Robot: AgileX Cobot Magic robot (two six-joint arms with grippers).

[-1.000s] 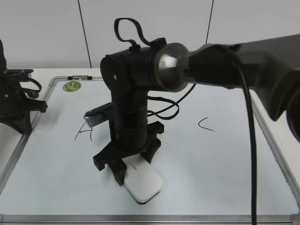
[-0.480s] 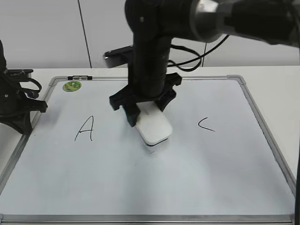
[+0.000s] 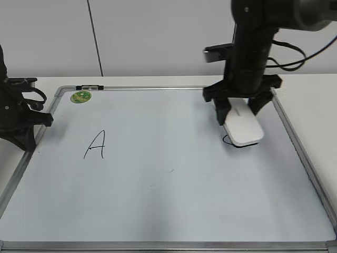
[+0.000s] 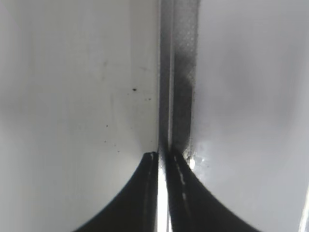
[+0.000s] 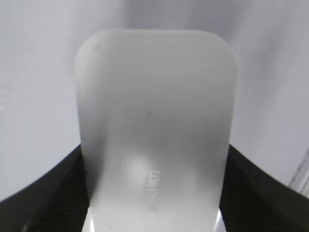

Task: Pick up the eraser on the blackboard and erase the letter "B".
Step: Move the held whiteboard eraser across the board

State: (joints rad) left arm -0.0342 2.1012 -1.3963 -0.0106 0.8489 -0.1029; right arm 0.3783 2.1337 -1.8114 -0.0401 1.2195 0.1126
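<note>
The blackboard [image 3: 158, 205] is a white board with a silver frame, lying flat. My right gripper [image 3: 239, 112] is shut on the white eraser [image 3: 244, 129] and holds it at the board's right side, over the letter "C" [image 3: 227, 140], which mostly hides under it. In the right wrist view the eraser [image 5: 154, 116] fills the space between the jaws [image 5: 154, 203]. No letter "B" shows; the board's middle is bare apart from faint specks [image 3: 171, 170]. The "A" [image 3: 96, 145] stands at the left. My left gripper [image 4: 164, 155] is shut and empty over the board's frame [image 4: 179, 72].
A small round green magnet [image 3: 80, 97] sits at the board's back left corner. The left arm [image 3: 18, 113] rests by the board's left edge. A white wall stands behind the table.
My right gripper has carried the eraser from the board's front middle back and to the right, ending over the "C". The left arm has not moved.
</note>
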